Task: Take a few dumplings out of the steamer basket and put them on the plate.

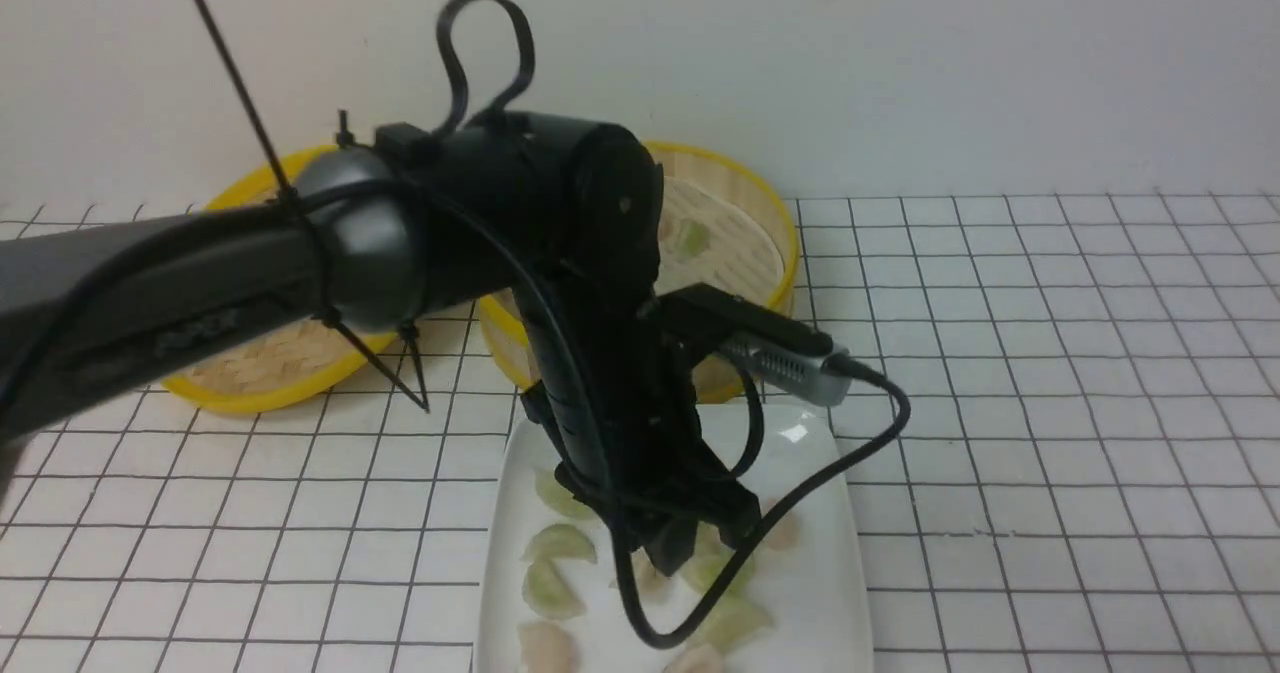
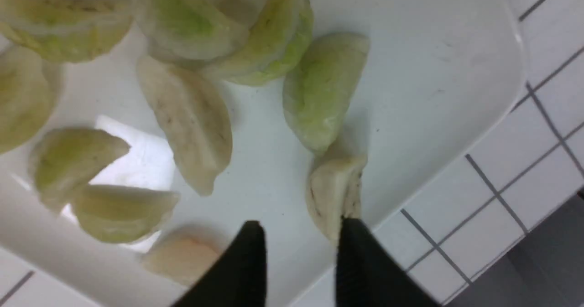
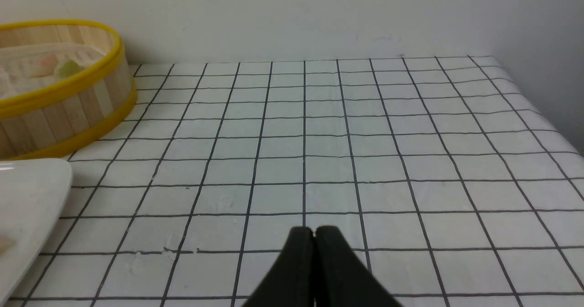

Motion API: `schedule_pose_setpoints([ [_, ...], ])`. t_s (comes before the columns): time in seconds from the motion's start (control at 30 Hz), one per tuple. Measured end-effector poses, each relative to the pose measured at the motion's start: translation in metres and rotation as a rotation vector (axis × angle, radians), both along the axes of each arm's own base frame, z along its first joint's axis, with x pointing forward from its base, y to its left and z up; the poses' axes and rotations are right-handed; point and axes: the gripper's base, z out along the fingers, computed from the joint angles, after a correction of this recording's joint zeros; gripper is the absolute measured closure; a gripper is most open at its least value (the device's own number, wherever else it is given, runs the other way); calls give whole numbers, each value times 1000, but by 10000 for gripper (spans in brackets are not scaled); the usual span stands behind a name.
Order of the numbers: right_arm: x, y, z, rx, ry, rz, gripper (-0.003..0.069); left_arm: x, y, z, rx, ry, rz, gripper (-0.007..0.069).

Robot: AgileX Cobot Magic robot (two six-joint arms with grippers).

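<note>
Over the plate (image 1: pixel 822 563) of dumplings (image 1: pixel 553 590), left end effector (image 2: pixel 301 228) released, empty; right end effector (image 3: pixel 315 230) clenched above the counter (image 3: pixel 410 161).

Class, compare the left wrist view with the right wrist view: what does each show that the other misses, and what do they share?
Only the left wrist view: the left gripper, jaws apart, one fingertip at a pale dumpling near the edge of the plate. Only the right wrist view: the steamer basket, the shut right gripper, the wall. Both: the plate and the gridded tablecloth.
</note>
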Motion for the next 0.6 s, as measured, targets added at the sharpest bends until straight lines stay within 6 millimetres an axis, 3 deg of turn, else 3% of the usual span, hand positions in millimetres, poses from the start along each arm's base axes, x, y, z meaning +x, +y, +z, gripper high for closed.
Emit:
schedule_pose_setpoints([
  [0.03, 0, 0, 0, 0, 0, 0, 673, -6, 6, 23, -35, -56, 10, 567],
  [0.07, 0, 0, 0, 0, 0, 0, 673, -10, 10, 38, -64, -97, 19, 594],
  [0.17, 0, 0, 0, 0, 0, 0, 673, -28, 24, 78, -163, -224, 46, 624],
  [0.27, 0, 0, 0, 0, 0, 0, 673, -46, 39, 104, -249, -335, 71, 631],
  [0.33, 0, 0, 0, 0, 0, 0, 673, -71, 60, 126, -337, -443, 94, 631],
  [0.47, 0, 0, 0, 0, 0, 0, 673, -110, 93, 137, -452, -586, 132, 631],
  [0.6, 0, 0, 0, 0, 0, 0, 673, -139, 118, 132, -533, -688, 162, 631],
])
